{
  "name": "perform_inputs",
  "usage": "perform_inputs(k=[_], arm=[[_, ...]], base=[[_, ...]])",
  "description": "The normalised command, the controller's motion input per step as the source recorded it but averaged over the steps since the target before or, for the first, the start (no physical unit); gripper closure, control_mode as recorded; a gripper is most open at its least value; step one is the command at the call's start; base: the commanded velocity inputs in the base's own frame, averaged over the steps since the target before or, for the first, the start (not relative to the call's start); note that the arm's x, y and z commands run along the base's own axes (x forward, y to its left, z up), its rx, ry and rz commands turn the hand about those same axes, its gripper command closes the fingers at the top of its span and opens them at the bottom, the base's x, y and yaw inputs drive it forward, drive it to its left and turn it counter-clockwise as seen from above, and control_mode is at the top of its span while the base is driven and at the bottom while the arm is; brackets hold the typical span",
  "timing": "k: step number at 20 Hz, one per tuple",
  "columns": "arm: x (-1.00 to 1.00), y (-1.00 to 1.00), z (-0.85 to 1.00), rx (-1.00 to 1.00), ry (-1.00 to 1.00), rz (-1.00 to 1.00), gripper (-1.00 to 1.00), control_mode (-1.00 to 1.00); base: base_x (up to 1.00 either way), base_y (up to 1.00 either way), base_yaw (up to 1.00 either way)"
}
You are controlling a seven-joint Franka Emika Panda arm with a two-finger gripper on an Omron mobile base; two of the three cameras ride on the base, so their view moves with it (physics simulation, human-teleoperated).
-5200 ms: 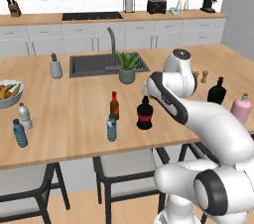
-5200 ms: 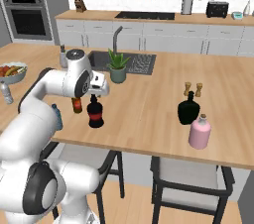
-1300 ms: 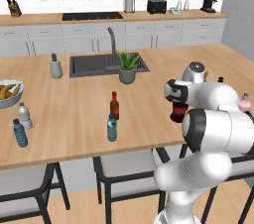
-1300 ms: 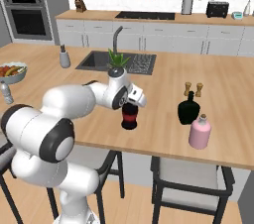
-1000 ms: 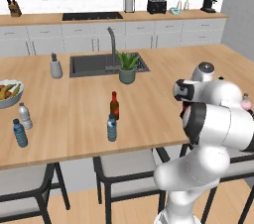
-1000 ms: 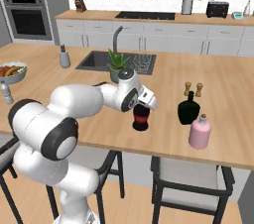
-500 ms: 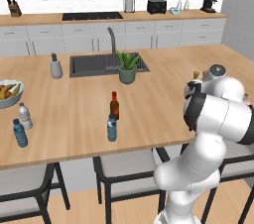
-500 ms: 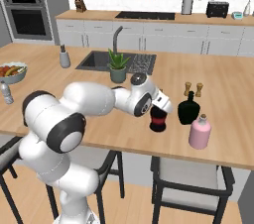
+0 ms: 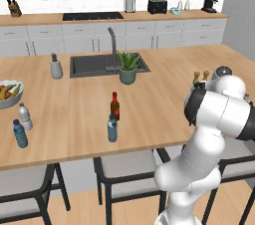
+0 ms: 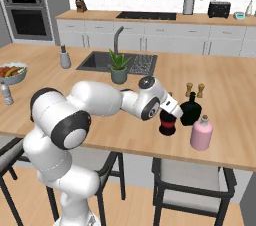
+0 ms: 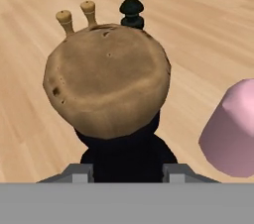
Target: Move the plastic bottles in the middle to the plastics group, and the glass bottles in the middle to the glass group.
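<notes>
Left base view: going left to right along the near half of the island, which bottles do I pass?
Blue water bottle → pale white-capped water bottle → second blue water bottle → brown bottle with a red cap.

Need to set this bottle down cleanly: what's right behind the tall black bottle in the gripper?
In the hand view, behind the tall black bottle stand the squat black bottle and two wooden shakers. Its cork top hides their bases and the counter between.
</notes>
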Motion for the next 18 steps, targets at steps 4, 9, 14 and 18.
perform_inputs(k=[4, 9, 14, 18], arm=[[0.01, -0.04, 0.0, 0.0, -0.01, -0.01, 1.0, -1.0], [0.11, -0.07, 0.01, 0.0, -0.03, -0.03, 1.0, -1.0], [0.28, 0.0, 0.01, 0.0, -0.03, 0.0, 1.0, -1.0], [0.04, -0.03, 0.0, 0.0, 0.0, 0.0, 1.0, -1.0]], base=[[0.0, 0.0, 0.0], [0.0, 0.0, 0.0], [0.0, 0.0, 0.0], [0.0, 0.0, 0.0]])
